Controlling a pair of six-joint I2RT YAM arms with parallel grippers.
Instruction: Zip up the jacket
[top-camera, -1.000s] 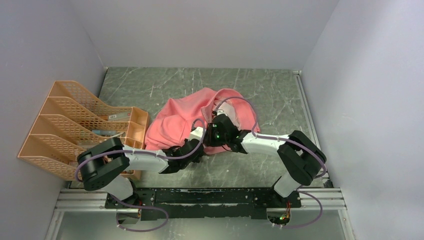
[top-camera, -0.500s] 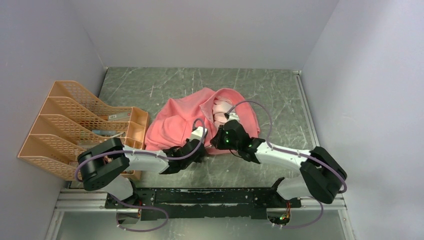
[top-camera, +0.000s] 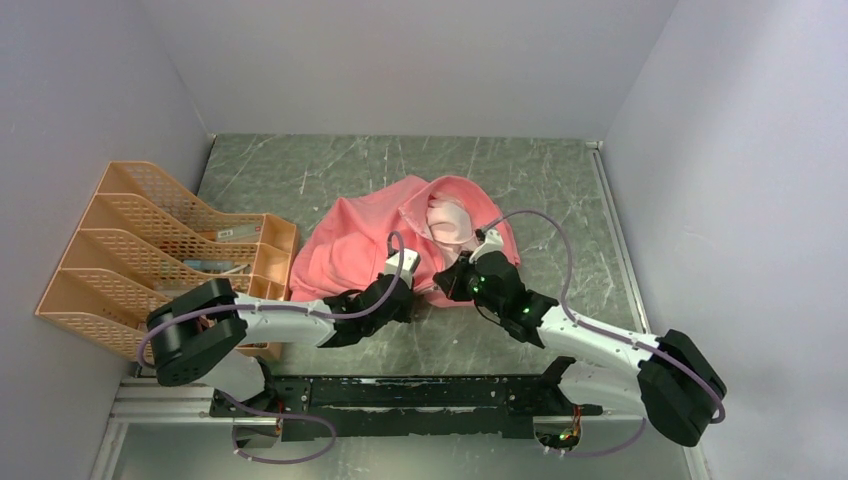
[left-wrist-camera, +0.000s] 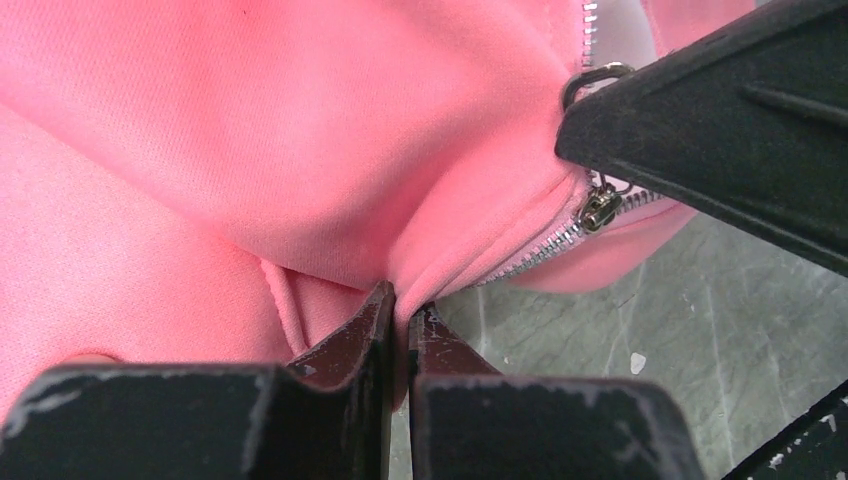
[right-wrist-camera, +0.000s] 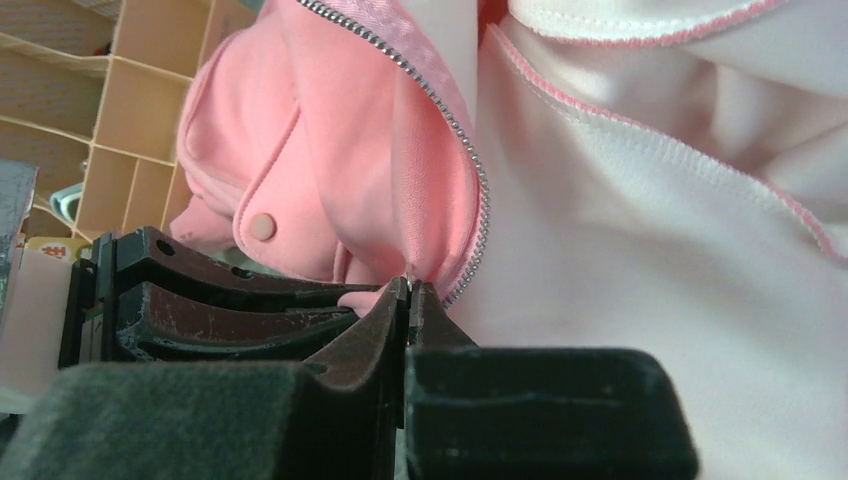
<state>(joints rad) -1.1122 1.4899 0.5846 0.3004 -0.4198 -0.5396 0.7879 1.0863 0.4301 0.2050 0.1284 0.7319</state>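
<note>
The salmon-pink jacket (top-camera: 365, 240) lies crumpled mid-table, its paler lining (top-camera: 447, 220) showing at the open front. My left gripper (top-camera: 403, 293) is shut on the jacket's bottom hem (left-wrist-camera: 420, 275), just left of the zipper's lower end. My right gripper (top-camera: 448, 283) sits right beside it, shut on the zipper pull (right-wrist-camera: 409, 272) at the foot of the zipper teeth (right-wrist-camera: 472, 190). In the left wrist view the metal slider (left-wrist-camera: 598, 208) sits low on the zipper under the right gripper's black finger (left-wrist-camera: 720, 130).
An orange mesh desk organiser (top-camera: 150, 250) stands at the table's left edge, also seen in the right wrist view (right-wrist-camera: 120, 130). Grey walls enclose the marbled tabletop (top-camera: 560, 200) on three sides. The two grippers are almost touching.
My right arm has swung its elbow out to the right and nearer. Its gripper has shifted slightly right, and the jacket front has opened to show more pale lining. The left gripper has moved slightly up and to the right.
</note>
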